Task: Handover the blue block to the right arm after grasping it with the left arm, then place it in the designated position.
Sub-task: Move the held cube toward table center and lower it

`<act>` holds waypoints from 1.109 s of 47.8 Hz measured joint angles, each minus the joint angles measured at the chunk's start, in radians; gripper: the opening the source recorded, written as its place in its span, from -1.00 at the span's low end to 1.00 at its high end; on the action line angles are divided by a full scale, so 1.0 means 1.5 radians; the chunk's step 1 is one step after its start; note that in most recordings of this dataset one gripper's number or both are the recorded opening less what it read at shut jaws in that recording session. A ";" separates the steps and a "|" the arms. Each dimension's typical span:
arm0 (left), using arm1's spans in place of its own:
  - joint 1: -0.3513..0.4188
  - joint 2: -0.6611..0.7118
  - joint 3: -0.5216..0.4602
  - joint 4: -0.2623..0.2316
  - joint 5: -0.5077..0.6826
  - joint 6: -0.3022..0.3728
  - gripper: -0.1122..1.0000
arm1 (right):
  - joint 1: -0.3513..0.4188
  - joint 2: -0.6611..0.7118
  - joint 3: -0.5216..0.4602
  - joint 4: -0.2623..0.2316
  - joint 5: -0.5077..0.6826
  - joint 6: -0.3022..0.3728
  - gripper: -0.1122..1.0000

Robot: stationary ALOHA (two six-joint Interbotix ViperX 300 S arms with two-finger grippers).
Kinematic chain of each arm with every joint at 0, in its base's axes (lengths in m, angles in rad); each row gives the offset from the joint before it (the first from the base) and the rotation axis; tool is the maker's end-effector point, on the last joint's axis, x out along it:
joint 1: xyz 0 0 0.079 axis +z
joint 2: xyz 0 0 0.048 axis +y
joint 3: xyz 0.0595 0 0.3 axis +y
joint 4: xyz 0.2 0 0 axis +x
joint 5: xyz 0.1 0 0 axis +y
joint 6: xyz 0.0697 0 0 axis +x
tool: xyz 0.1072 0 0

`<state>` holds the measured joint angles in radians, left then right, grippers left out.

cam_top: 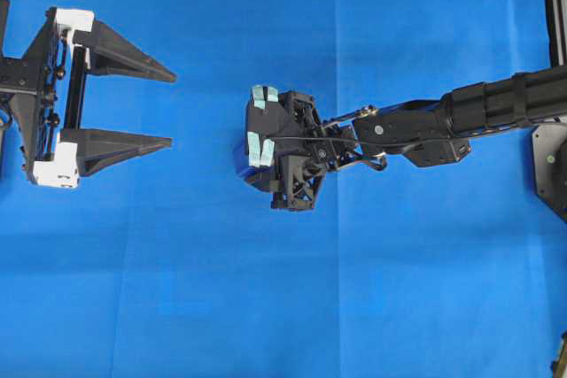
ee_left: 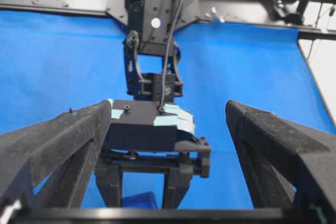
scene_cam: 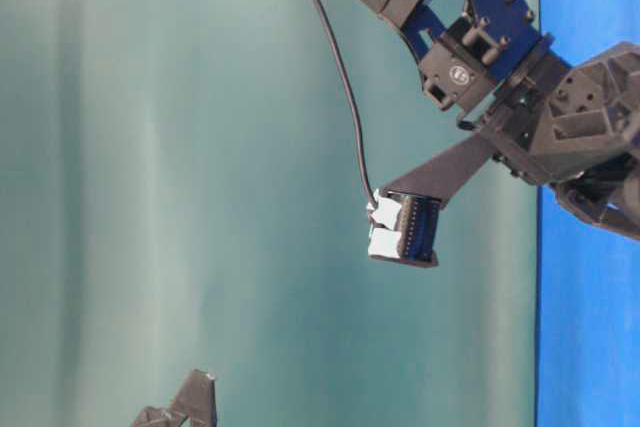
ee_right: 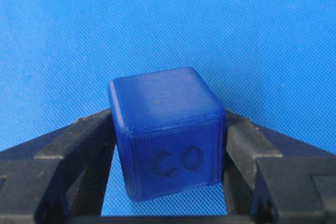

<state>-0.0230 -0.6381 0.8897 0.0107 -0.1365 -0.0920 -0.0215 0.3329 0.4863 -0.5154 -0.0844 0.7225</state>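
Blue block (ee_right: 167,132) sat clamped in your right gripper (ee_right: 168,145); left gripper (cam_top: 168,105) gaped empty. Handover looked finished, so lower and release.

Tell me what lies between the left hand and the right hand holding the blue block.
Only bare blue tablecloth, as the overhead view shows: the open left hand and the right hand, clamped on the blue block, stand apart.

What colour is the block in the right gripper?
Dark blue block, clearest in the right wrist view.
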 measured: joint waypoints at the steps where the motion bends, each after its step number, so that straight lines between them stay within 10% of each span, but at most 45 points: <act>1: 0.000 0.000 0.001 0.000 0.002 0.000 0.87 | 0.000 0.000 -0.001 0.001 -0.001 0.000 -0.03; 36: 0.000 0.000 0.001 0.000 0.002 0.000 0.87 | -0.004 0.001 0.000 0.017 -0.008 0.000 -0.04; 46: 0.000 -0.001 0.001 0.000 0.000 0.001 0.87 | -0.005 0.001 0.000 0.046 -0.009 0.000 0.88; 53: 0.000 0.000 0.001 0.000 0.000 0.000 0.87 | -0.005 0.000 -0.001 0.052 -0.009 0.000 0.79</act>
<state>-0.0230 -0.6381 0.8912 0.0107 -0.1365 -0.0920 -0.0291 0.3329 0.4847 -0.4372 -0.0982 0.7225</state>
